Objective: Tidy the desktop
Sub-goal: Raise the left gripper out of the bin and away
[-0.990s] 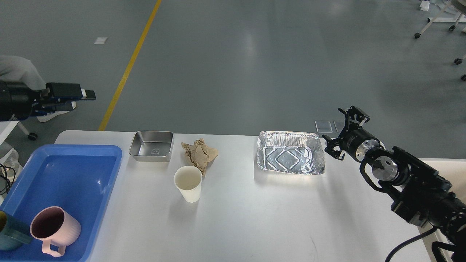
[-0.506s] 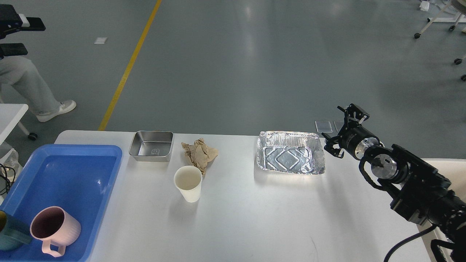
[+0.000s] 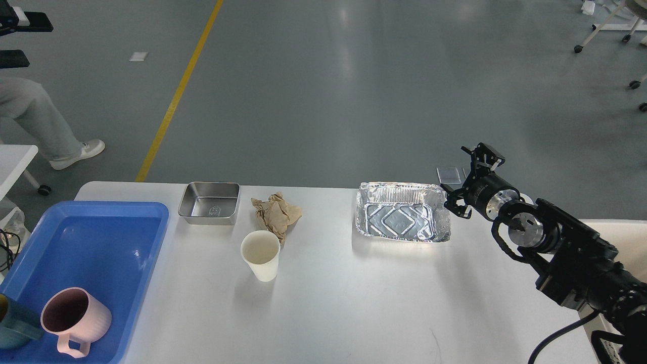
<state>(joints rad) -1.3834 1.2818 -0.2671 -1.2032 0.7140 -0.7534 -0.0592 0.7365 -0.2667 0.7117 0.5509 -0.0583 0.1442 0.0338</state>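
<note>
The white desktop (image 3: 354,303) holds a crumpled foil tray (image 3: 402,218), a small steel tray (image 3: 210,202), a ball of crumpled brown paper (image 3: 276,215) and a white paper cup (image 3: 261,255). My right gripper (image 3: 466,178) is open and empty, just off the foil tray's right end, over the desktop's far right edge. My left gripper (image 3: 21,39) is open and empty, high at the top left corner, well off the desktop. Its arm is out of view.
A blue tray (image 3: 156,237) at the desktop's left end holds a pink mug (image 3: 73,318) and a teal cup (image 3: 12,323). A person's leg (image 3: 30,116) and a small white table (image 3: 15,154) are beyond it. A beige surface (image 3: 619,235) adjoins on the right.
My left gripper has risen from mid-left to the top left corner. My right gripper has moved a little left and away, closer to the foil tray. The items have not moved.
</note>
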